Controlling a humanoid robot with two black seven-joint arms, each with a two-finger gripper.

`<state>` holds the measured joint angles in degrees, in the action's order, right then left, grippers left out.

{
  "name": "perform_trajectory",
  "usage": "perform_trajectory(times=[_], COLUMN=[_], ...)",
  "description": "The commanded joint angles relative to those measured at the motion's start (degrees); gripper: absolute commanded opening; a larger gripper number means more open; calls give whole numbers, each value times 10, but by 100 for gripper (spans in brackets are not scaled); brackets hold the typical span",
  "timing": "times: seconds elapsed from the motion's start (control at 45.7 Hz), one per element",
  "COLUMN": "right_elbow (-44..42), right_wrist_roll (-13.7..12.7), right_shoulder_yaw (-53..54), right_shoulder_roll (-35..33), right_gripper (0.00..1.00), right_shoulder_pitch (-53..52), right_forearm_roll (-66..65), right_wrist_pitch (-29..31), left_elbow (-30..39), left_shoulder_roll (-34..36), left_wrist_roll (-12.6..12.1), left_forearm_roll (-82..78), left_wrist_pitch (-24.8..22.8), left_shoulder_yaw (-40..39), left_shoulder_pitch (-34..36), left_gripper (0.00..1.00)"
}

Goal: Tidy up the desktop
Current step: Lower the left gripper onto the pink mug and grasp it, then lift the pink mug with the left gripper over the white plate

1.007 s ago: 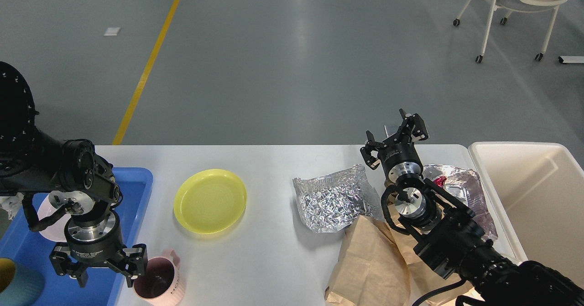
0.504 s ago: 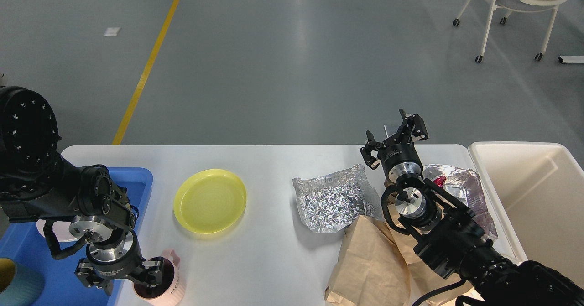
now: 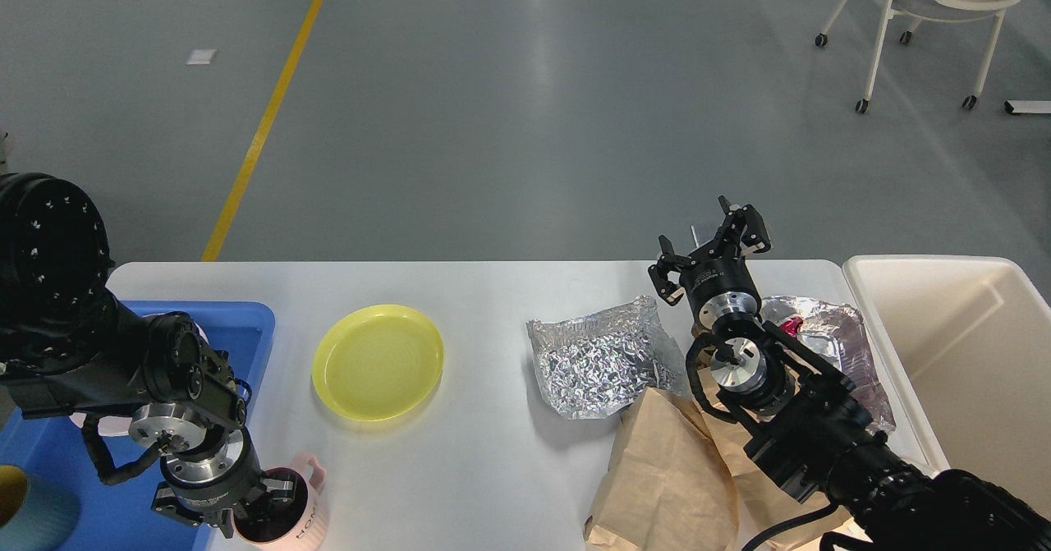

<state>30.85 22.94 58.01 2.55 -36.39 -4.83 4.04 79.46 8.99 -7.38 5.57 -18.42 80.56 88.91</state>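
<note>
The white desktop carries a yellow plate, a crumpled foil sheet, a brown paper bag, a second foil wrapper with a red scrap on it, and a pink mug at the front left. My left gripper points down onto the mug's rim with its fingers drawn together, hiding most of the mug's mouth. Whether a finger touches the rim I cannot tell. My right gripper hangs open and empty over the table's far edge, behind the foil.
A blue tray sits at the left edge with a blue and yellow cup in it. A cream-white bin stands off the table's right end. A wheeled chair is far back on the floor.
My left gripper has moved right and toward me, from over the blue tray onto the pink mug's rim. The right arm has not moved.
</note>
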Motion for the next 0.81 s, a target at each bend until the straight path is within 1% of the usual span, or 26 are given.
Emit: perform_trajectory(times=[0.0,0.438,0.482,0.547,0.613,0.722,0.788], right_elbow=[0,0,0,0,0,0,0], right_wrist_roll=[0,0,0,0,0,0,0], right_shoulder_yaw=[0,0,0,0,0,0,0], right_shoulder_roll=[0,0,0,0,0,0,0], right_gripper=[100,100,100,100,100,100,100], right_shoulder_pitch=[0,0,0,0,0,0,0], right_forearm_roll=[0,0,0,0,0,0,0], right_wrist_pitch=[0,0,0,0,0,0,0], left_elbow=[0,1,3,7,11,11,11], left_shoulder_roll=[0,7,9,15,25,51,60], left_wrist_roll=[0,1,0,0,0,0,0], left_forearm_roll=[0,1,1,0,0,-2,-3], left_wrist_pitch=[-2,-2,-6,-11,-39,-126,-166], left_shoulder_yaw=[0,1,1,4,6,7,6], left_shoulder_pitch=[1,11,21,53,98,186,231], left_gripper=[0,0,0,0,0,0,0])
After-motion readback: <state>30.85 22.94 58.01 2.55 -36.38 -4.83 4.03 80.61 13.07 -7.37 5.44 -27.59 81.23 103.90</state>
